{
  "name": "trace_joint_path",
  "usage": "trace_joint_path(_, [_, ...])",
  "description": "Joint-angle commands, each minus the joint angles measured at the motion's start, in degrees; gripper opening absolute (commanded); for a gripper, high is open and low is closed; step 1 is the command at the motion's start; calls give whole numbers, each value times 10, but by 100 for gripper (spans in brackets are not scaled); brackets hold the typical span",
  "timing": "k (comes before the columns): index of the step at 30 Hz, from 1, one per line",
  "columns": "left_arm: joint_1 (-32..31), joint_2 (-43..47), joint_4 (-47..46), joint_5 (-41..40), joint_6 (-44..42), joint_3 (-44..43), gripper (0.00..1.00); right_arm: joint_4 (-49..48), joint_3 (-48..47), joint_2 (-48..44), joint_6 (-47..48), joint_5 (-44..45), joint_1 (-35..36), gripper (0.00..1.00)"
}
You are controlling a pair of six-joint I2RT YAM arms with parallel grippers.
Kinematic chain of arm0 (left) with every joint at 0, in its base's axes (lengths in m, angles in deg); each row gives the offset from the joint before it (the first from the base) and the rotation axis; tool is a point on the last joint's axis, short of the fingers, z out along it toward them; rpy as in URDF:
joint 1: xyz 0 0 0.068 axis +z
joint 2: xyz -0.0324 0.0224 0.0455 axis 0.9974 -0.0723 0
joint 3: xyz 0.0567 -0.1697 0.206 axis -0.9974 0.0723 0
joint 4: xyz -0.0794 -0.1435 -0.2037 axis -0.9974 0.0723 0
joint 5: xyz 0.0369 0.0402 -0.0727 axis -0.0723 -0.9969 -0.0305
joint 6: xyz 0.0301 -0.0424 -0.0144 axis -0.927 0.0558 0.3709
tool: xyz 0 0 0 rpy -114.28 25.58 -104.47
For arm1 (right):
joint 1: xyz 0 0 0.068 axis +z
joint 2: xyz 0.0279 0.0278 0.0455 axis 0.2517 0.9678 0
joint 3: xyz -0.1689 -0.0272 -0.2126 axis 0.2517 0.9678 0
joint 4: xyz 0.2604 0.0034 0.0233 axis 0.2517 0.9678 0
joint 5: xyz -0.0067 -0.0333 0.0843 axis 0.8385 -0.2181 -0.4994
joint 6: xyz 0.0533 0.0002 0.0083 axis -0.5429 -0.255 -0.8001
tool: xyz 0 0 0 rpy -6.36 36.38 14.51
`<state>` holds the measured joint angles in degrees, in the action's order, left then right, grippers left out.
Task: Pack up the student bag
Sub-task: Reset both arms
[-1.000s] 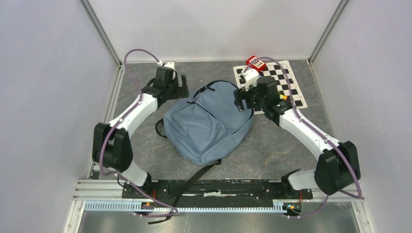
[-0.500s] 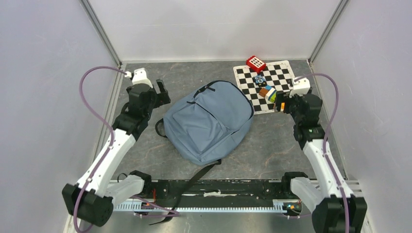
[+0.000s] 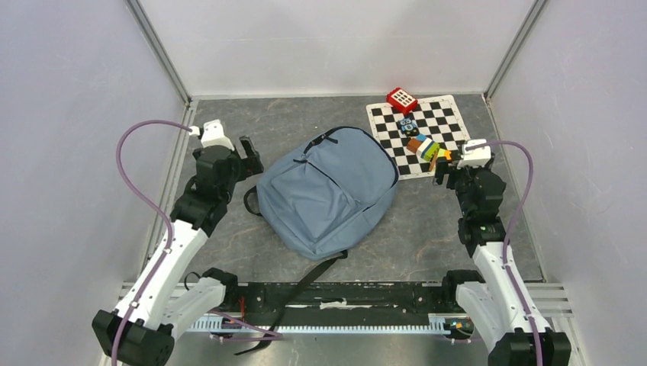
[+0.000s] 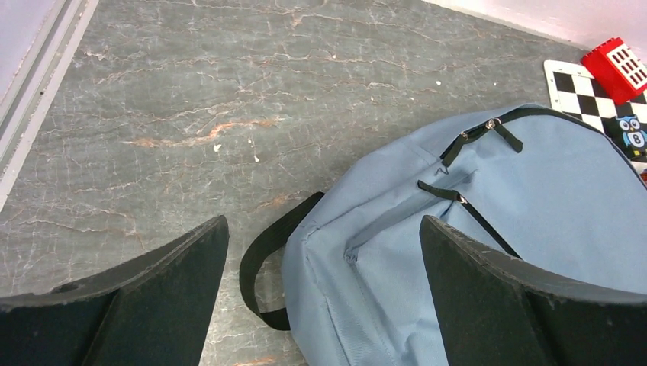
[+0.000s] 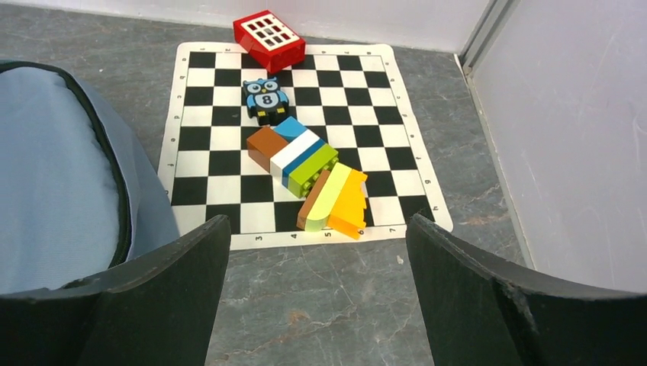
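lying flat, one student bag (image 3: 328, 191), one checkered mat (image 3: 454, 122)

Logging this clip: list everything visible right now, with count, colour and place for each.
student bag: one, blue-grey with black zippers, lying flat mid-table between the arms
chessboard mat: one, black and white, far right of the table, beside the bag
red block: one, red with a white grid face, far edge of the mat
owl tile: one, blue with an 8, on the mat just nearer than the red block
brick stack: one, brown, blue, white and green, middle of the mat
brick fan: one, brown, light green and orange, near edge of the mat, touching the stack
table: one, grey marbled
left gripper: one, black, open, above the bag's left edge
right gripper: one, black, open, above the mat's near edge
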<state>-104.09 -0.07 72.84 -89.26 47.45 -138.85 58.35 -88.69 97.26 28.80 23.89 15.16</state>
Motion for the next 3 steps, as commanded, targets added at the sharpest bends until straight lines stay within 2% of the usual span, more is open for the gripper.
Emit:
trace_joint_path(1, [-1,19,-10,-24,6,0,100,-38,2,-11,-2,9,-1,89])
trace_joint_path(3, [-1,23,-11,-26,2,0,100,-38,2,-11,-2,9,-1,89])
